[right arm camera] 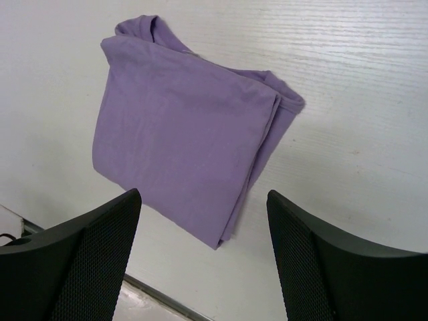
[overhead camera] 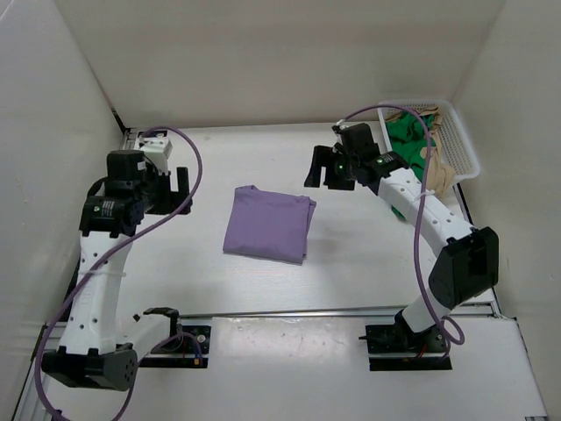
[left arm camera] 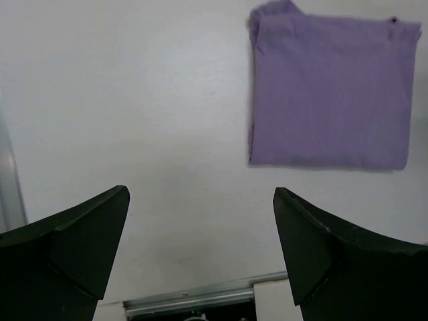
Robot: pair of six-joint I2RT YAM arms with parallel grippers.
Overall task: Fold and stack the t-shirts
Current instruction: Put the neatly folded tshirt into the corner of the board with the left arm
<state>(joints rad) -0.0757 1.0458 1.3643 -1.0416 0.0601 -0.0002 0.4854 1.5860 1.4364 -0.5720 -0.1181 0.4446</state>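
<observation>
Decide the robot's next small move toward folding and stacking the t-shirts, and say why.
Probably move the left pincer to the left edge of the folded purple t-shirt. The purple t-shirt already lies folded on the table, the left pincer and the right stand open and empty, and the tan t-shirt and the green one lie bunched in the basket beside the right arm.

our left gripper (overhead camera: pixel 182 189) hangs wide open left of the lavender shirt (overhead camera: pixel 267 224); our right gripper (overhead camera: pixel 323 171) hovers right of it, jaws apart, empty.
</observation>
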